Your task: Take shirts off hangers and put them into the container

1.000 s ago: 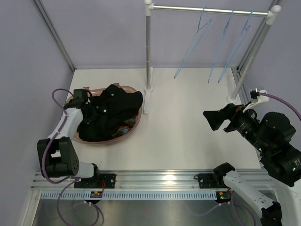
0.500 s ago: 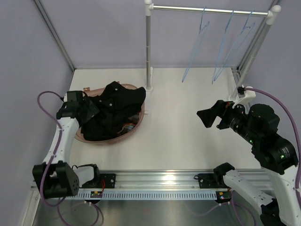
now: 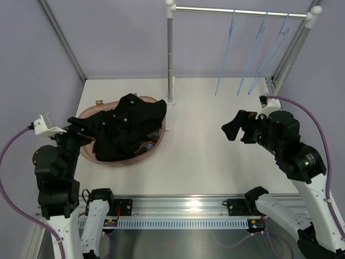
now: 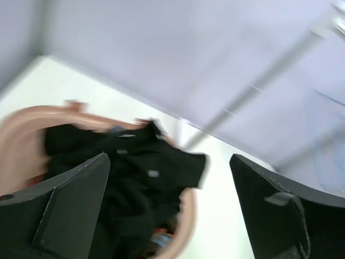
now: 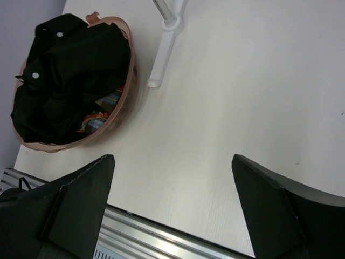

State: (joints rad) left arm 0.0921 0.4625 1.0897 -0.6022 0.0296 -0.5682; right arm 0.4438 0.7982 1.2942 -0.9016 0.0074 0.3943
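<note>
Black shirts (image 3: pixel 126 127): heaped over the plaid shirt (image 5: pixel 103 110) in the container (image 3: pixel 125 162), far left.
Left gripper (image 3: pixel 85 129): just released, jaws apart, pulled back near-left.
Right gripper (image 3: pixel 237 127): jaws apart, empty, right.
Hangers (image 3: pixel 253 54): bare on the rail (image 3: pixel 242 12); task not done.

my left arm (image 3: pixel 54 172) / right arm (image 3: pixel 294 151): black joint housings, white links | cables (image 3: pixel 15 138): purple, one off each wrist | left gripper (image 4: pixel 168 162), right gripper (image 5: pixel 172 159): matte black wedge fingers | bases (image 3: pixel 105 200): black
</note>
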